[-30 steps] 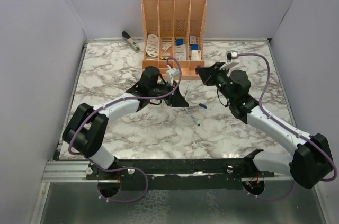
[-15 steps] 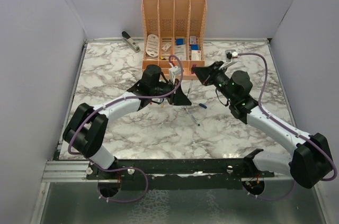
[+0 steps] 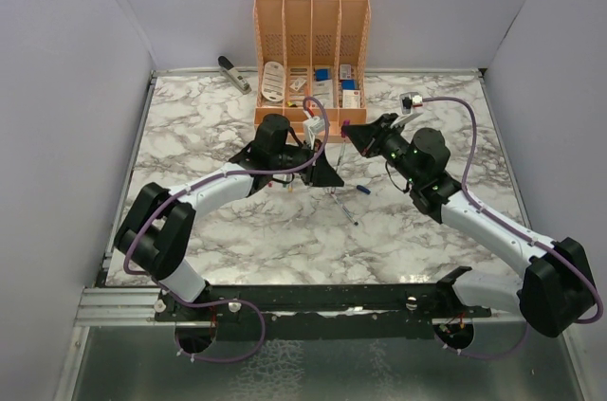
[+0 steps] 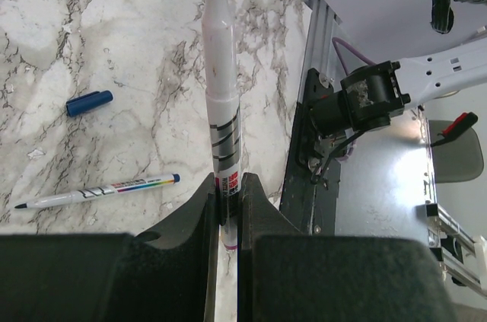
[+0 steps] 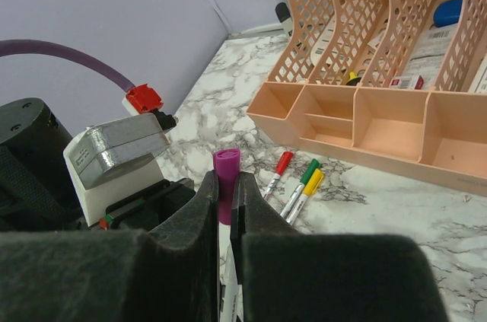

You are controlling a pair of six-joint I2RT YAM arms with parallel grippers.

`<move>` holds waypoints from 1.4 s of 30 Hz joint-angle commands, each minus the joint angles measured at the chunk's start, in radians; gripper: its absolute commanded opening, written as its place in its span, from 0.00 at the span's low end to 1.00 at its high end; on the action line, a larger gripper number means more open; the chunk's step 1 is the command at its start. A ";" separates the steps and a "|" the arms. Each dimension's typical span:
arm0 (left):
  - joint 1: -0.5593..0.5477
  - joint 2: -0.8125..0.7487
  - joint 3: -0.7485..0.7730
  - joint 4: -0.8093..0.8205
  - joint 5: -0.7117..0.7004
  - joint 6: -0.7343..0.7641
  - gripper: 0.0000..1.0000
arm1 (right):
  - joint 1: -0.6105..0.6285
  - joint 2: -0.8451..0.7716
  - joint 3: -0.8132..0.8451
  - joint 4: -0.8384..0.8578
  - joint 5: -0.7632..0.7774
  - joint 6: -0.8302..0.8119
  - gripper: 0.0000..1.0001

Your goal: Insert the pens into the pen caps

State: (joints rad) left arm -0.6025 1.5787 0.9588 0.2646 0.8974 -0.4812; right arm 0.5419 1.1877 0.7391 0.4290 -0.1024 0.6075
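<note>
On the marble tabletop (image 3: 285,240), nearest the arm bases, lie a loose pen (image 4: 99,192) and a blue cap (image 4: 89,103). Beyond them, the left gripper (image 4: 228,185) has its jaws clamped on an uncapped pen (image 4: 221,94). The right gripper (image 5: 226,185) pinches a purple cap (image 5: 226,164) before the peach organizer (image 5: 365,120).

Marbled tabletop (image 3: 209,221), plain grey walls (image 3: 57,88)

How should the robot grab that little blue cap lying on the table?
Across its middle, from straight above. The blue cap lies flat on the marble table with bare space along both long sides, so jaws can probably drop on either side and pinch it.
</note>
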 commanded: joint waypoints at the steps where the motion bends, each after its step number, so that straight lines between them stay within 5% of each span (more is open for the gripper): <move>1: 0.000 0.013 0.023 0.032 -0.014 0.000 0.00 | 0.002 -0.019 0.001 -0.004 -0.006 -0.016 0.01; 42: 0.004 0.032 0.056 0.012 -0.031 0.022 0.00 | 0.003 -0.004 -0.004 -0.039 0.025 -0.064 0.01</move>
State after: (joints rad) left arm -0.6022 1.5997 0.9806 0.2584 0.8803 -0.4797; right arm 0.5419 1.1847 0.7391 0.4095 -0.0971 0.5636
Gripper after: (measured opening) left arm 0.095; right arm 0.045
